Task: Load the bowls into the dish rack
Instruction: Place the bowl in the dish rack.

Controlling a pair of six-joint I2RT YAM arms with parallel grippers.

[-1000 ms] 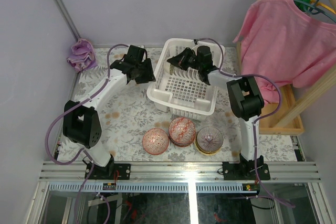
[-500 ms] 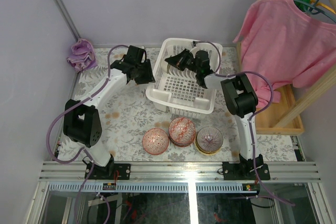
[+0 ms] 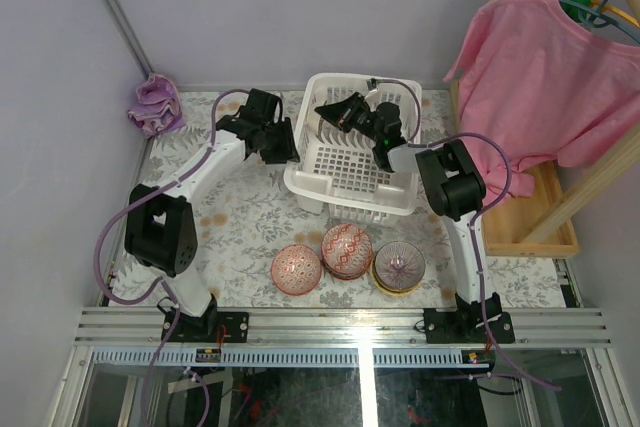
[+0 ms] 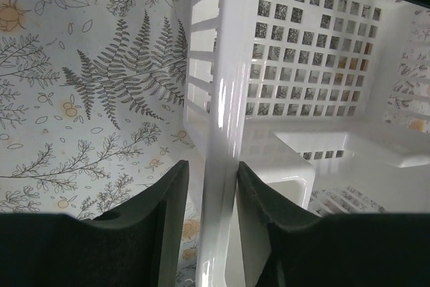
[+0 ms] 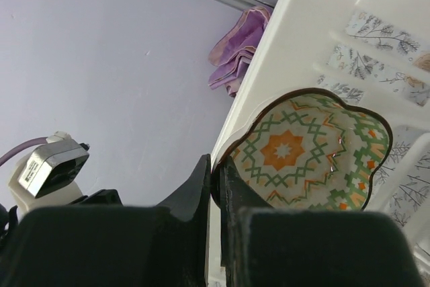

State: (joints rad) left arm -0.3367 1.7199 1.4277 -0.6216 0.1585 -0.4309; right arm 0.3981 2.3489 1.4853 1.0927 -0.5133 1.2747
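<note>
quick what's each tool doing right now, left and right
Left tool: closing on the rack wall, one finger each side.
Right tool: shut on the rim of a patterned bowl over the rack.

dish rack [image 3: 352, 152]: far centre of your worktop [image 3: 240, 222] | three bowls [image 3: 347, 250]: row near you, before the rack | cloth [image 3: 155, 103]: far left corner | left end effector [image 4: 209, 186]: astride rack's left wall | right end effector [image 5: 216, 183]: holding a bowl [image 5: 306, 149] inside rack

White dish rack [image 3: 350, 172], three bowls [image 3: 347, 250] nearby
</note>
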